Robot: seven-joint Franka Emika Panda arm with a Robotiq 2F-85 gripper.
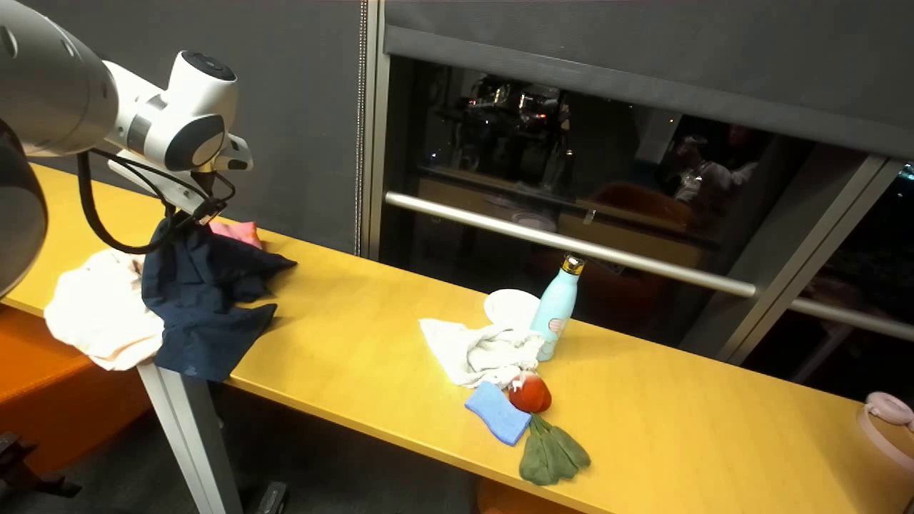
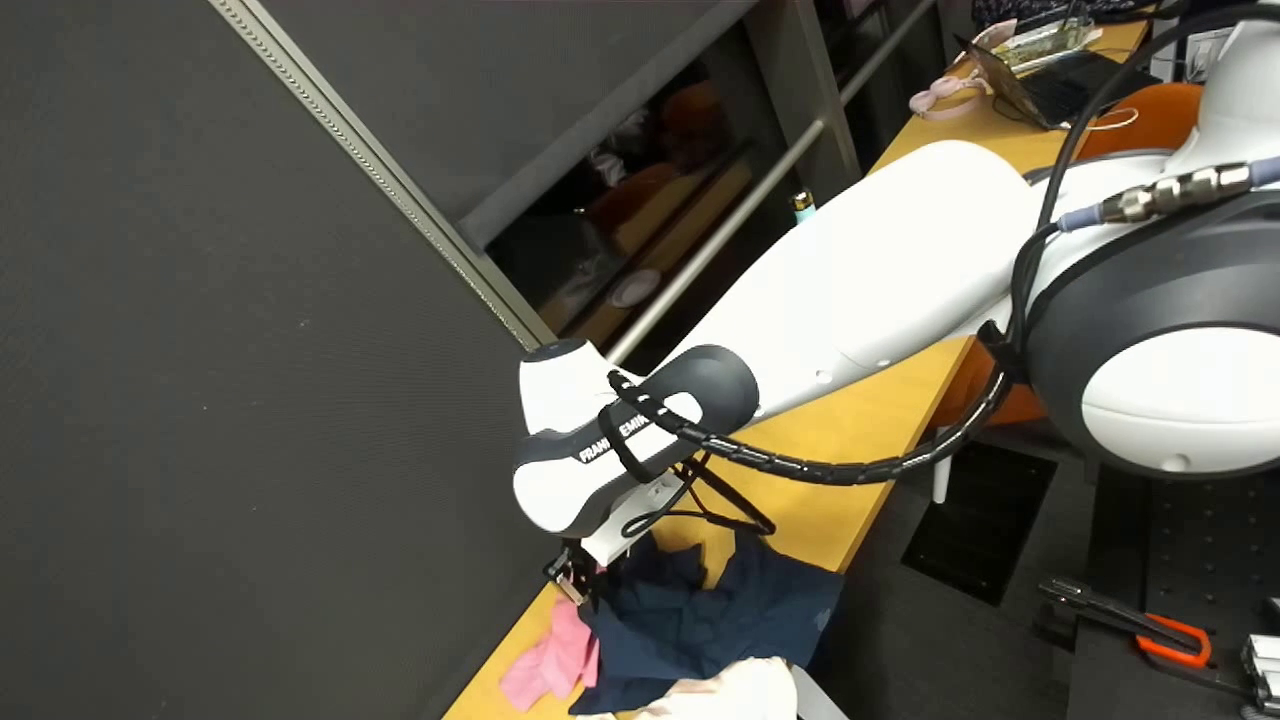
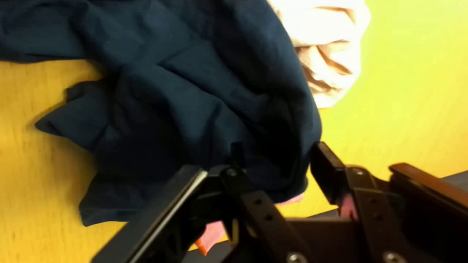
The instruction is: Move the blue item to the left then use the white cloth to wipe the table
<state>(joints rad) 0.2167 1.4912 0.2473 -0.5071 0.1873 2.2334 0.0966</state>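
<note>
A dark blue cloth [image 1: 207, 300] lies crumpled on the table's far left part and hangs over its front edge. It also shows in an exterior view [image 2: 700, 620] and fills much of the wrist view [image 3: 175, 91]. My gripper [image 3: 278, 157] is open, its fingers apart at the edge of this cloth; whether they touch it is unclear. The gripper also shows small in both exterior views [image 1: 203, 210] [image 2: 572, 580]. A white cloth [image 1: 485, 353] lies bunched mid-table beside a blue sponge [image 1: 498, 412]. A cream-white cloth [image 1: 103, 310] lies against the dark blue one, also in the wrist view [image 3: 325, 54].
A pink cloth [image 1: 239, 232] lies behind the dark blue cloth, near the back edge. A light blue bottle [image 1: 555, 310] stands upright by a white dish [image 1: 508, 303]. A red item [image 1: 530, 394] and a green item [image 1: 551, 453] lie by the sponge. A window bar [image 1: 571, 243] runs behind.
</note>
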